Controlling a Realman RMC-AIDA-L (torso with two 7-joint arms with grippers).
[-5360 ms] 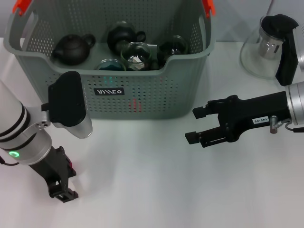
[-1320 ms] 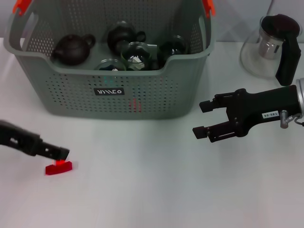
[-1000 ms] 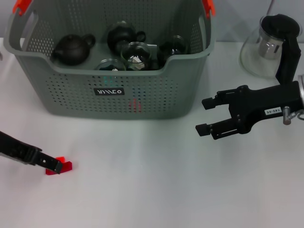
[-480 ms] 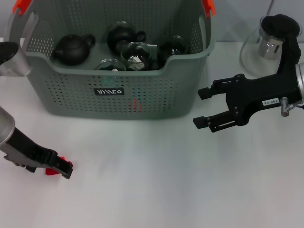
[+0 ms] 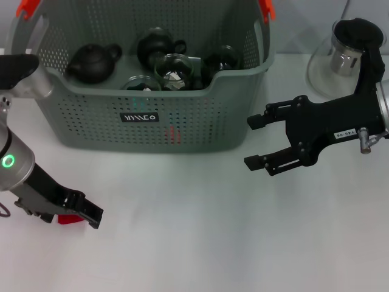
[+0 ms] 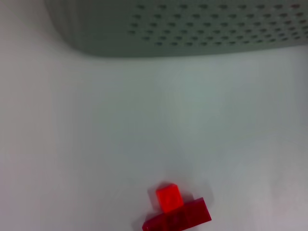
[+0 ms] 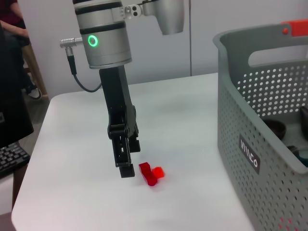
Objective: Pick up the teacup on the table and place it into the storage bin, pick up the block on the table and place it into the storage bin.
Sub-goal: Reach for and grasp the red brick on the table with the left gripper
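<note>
The red block (image 5: 68,219) lies on the white table at the front left, partly covered by my left gripper (image 5: 92,214), which is low over the table with its tip just past the block. From the right wrist, the left gripper (image 7: 127,168) stands beside the block (image 7: 150,174), touching or nearly so. The left wrist view has the block (image 6: 175,212) close below the camera. The grey storage bin (image 5: 200,121) stands at the back. It holds a glass teacup (image 5: 173,68) among dark teapots. My right gripper (image 5: 251,142) hovers open and empty by the bin's right front corner.
A glass teapot (image 5: 346,58) with a black lid and handle stands at the back right, behind my right arm. The right wrist view has the table's far edge (image 7: 29,159) beyond my left arm, with a keyboard (image 7: 9,161) past the table's left edge.
My left arm has swung in from the left, and its gripper has slid right over the red block, covering more of it. The right gripper has shifted only slightly.
</note>
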